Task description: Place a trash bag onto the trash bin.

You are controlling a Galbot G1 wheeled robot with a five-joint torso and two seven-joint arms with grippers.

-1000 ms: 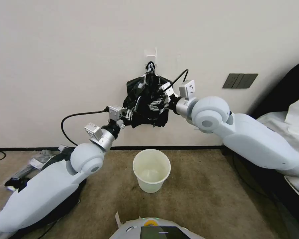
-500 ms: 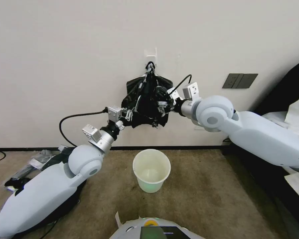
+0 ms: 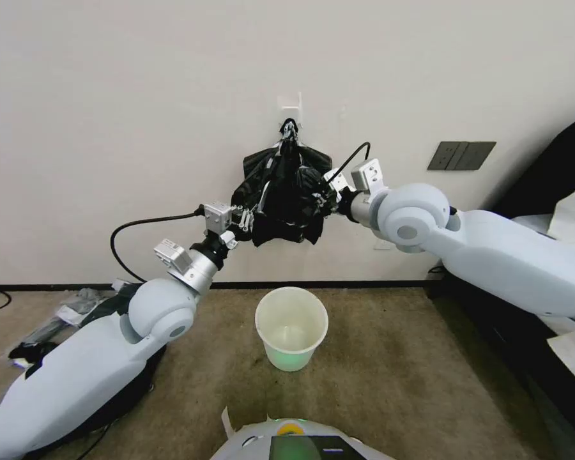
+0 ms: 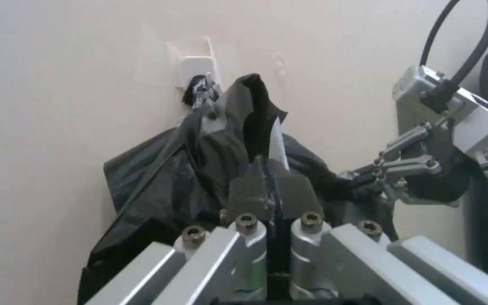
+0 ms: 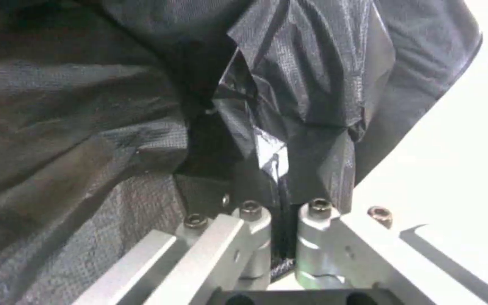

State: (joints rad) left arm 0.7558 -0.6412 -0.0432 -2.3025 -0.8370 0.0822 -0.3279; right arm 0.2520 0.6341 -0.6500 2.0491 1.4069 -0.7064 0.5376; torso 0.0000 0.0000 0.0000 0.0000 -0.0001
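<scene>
Trash bag (image 3: 286,195) hangs from the wall hook (image 3: 290,108), high above the trash bin (image 3: 291,327) on the carpet. Left of the bag, the left gripper (image 3: 248,220) pinches its lower corner. On the bag's right side, the right gripper (image 3: 317,199) is clamped on a fold.

open floor rings the trash bin (image 3: 291,327); above it hangs the trash bag (image 3: 282,195) against the wall (image 3: 108,96), flanked by both arms.
</scene>
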